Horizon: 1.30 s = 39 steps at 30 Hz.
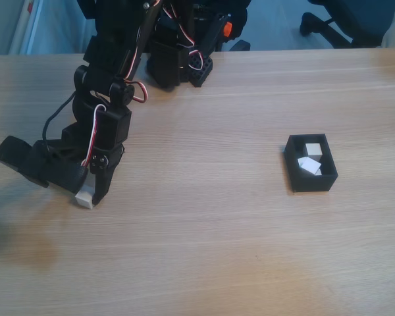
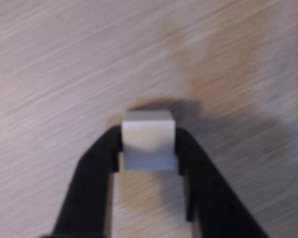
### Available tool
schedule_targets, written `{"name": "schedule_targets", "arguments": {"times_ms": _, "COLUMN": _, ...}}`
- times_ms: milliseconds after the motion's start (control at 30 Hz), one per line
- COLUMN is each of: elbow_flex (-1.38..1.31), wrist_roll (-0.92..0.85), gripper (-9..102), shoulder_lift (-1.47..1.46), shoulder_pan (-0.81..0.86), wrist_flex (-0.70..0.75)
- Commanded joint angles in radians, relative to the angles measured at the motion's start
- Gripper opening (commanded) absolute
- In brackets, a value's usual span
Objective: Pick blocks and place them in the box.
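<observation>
Gripping block (image 2: pixel 148 140), claw (image 2: pixel 149 148) clamped on sides

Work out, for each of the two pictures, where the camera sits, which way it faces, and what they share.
Fixed view: stands across the table from the arm's base, raised, looking down; shows part of the black arm, the tool low at the left, and the box at the right.
Wrist view: rides on the arm, looking down along the two fingers at the tabletop.
Shared: the white block pinched in the tool, and the wood table.
</observation>
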Motion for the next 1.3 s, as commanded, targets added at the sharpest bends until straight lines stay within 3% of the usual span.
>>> {"name": "schedule_targets", "arguments": {"times_ms": 0, "elbow_flex": -0.057, "wrist_roll": -0.017, "gripper": 0, "shoulder_lift": 0.006, "shoulder_pan": 0.0, "wrist_flex": -0.021}}
{"name": "schedule_targets", "arguments": {"times_ms": 367, "elbow_flex": 0.029, "wrist_roll": -0.02, "gripper": 0, "shoulder_lift": 0.138, "shoulder_pan": -0.044, "wrist_flex": 0.025}}
{"name": "schedule_targets", "arguments": {"times_ms": 567, "elbow_flex": 0.175, "wrist_roll": 0.051, "gripper": 0, "shoulder_lift": 0.357, "shoulder_pan": -0.156, "wrist_flex": 0.17}}
{"name": "schedule_targets", "arguments": {"times_ms": 933, "elbow_flex": 0.256, "wrist_roll": 0.255, "gripper": 0, "shoulder_lift": 0.686, "shoulder_pan": -0.514, "wrist_flex": 0.541}}
{"name": "schedule_targets", "arguments": {"times_ms": 1267, "elbow_flex": 0.149, "wrist_roll": 0.497, "gripper": 0, "shoulder_lift": 0.721, "shoulder_pan": -0.874, "wrist_flex": 0.729}}
